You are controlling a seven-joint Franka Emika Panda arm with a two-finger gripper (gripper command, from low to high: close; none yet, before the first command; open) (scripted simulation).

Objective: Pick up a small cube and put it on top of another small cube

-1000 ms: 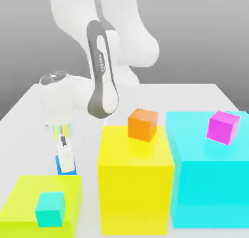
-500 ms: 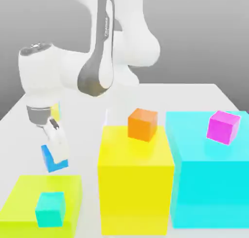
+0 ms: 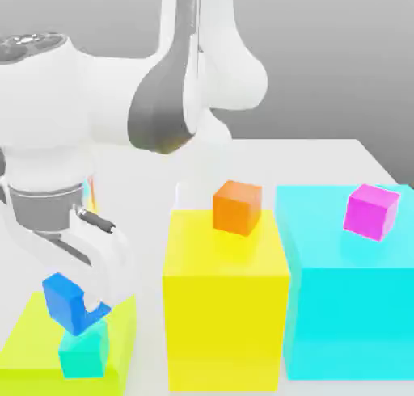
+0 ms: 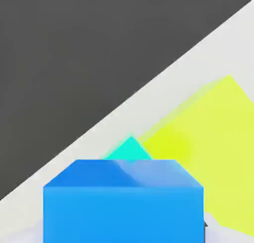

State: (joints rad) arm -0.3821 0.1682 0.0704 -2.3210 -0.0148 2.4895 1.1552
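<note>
Gripping tilted blue cube (image 4: 124, 214) with the pincer (image 3: 84, 305). Below pincer, seeing teal cube (image 3: 83, 354) upon the yellow-green block (image 3: 28, 346).

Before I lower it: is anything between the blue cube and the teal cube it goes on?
Nothing visible stands between them. The gripper holds the blue cube tilted, close to the teal cube. The yellow block stands off to the exterior view's right.
</note>
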